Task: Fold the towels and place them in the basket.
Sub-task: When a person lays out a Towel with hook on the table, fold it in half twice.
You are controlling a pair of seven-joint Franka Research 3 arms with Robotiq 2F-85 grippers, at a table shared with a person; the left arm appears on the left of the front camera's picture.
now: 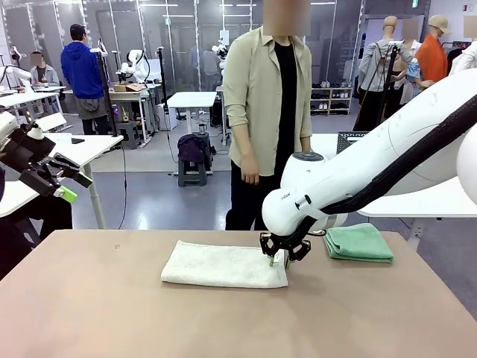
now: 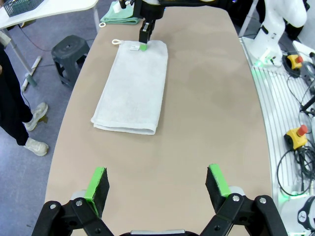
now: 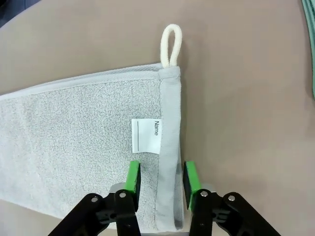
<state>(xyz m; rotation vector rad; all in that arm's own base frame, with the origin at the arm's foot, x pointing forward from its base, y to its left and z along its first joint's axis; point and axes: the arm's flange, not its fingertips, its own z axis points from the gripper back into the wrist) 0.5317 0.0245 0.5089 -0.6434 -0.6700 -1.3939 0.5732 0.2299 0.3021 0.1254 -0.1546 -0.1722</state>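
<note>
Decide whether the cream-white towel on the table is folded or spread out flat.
Folded. The cream-white towel lies as a narrow rectangle, with doubled layers showing along its near edge in the left wrist view.

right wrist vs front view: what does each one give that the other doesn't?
Right wrist only: the name label and hanging loop at the cream-white towel's hemmed end, with the right hand straddling that hem, jaws partly open. Front only: the person across the table, the folded sea green towel, the left hand raised off to the side. Both: cream-white towel, right hand.
</note>
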